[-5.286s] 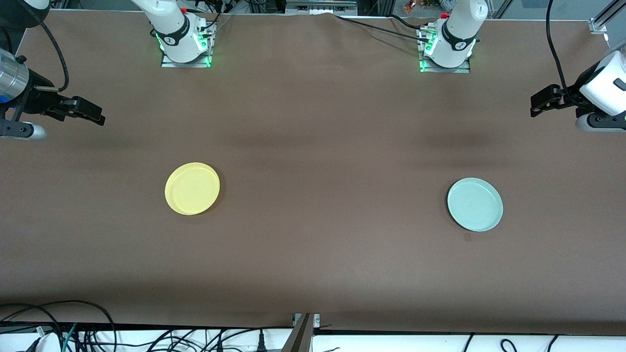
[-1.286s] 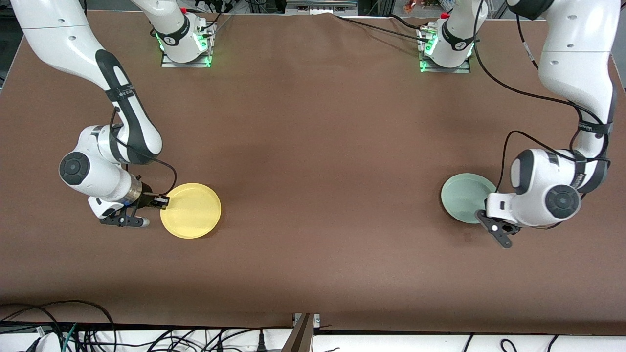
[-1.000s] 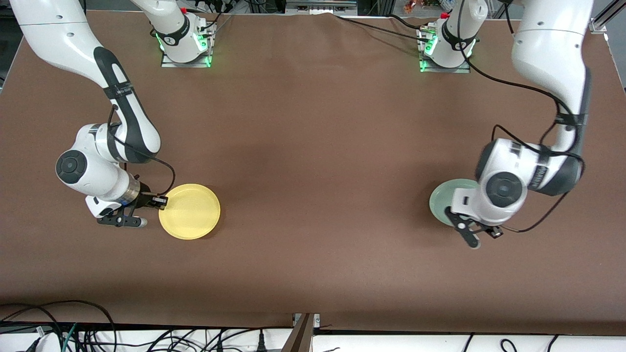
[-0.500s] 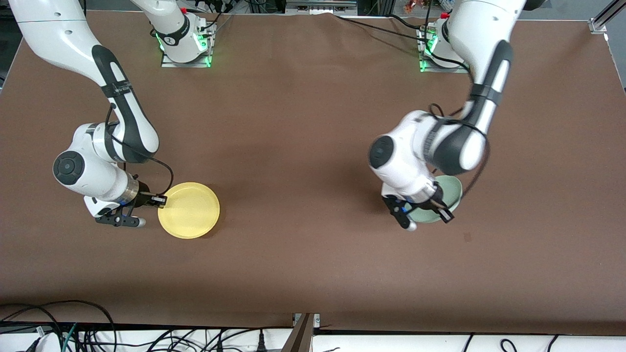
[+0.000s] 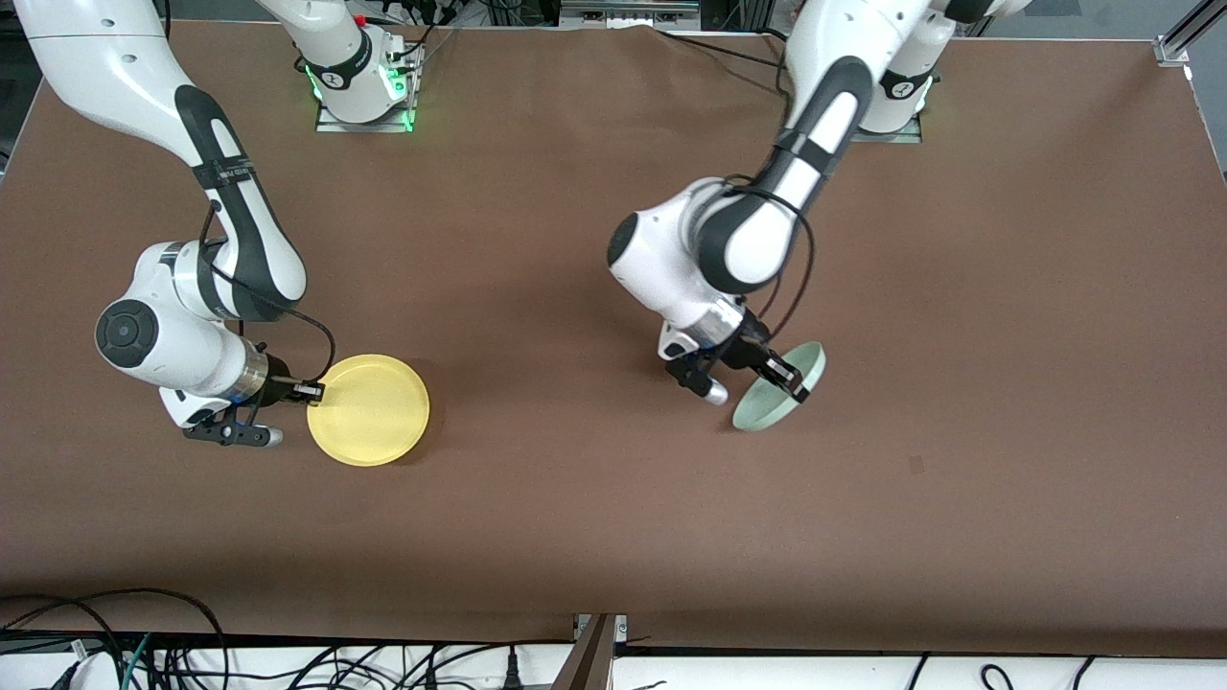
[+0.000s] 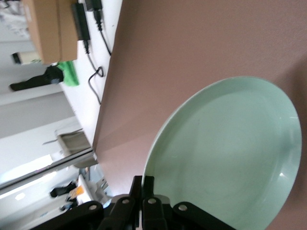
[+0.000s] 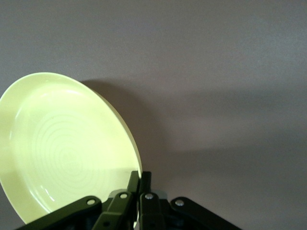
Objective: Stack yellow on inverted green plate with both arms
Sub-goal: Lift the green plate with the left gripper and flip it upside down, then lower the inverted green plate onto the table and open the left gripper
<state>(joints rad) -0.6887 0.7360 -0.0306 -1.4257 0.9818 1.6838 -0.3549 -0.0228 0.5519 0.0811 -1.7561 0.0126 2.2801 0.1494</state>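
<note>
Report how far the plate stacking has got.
Done: both plates gripped by the rim. In hand: the left gripper holds the pale green plastic plate tilted on edge, mid-flip; the right gripper holds the round yellow plastic plate. Left: lay green down inverted, stack yellow on it.

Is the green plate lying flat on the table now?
No, the left gripper holds the green plate by its rim, steeply tilted above the table.

The yellow plate (image 5: 368,410) appears to be smooth plastic with a soft sheen; faint concentric rings mark its inner face (image 7: 62,153). The green plate (image 5: 778,388) looks like the same smooth, slightly glossy plastic (image 6: 225,158). The bench (image 5: 575,517) carries a matt brown covering. Both arms have glossy white shells with matt black tools.
</note>
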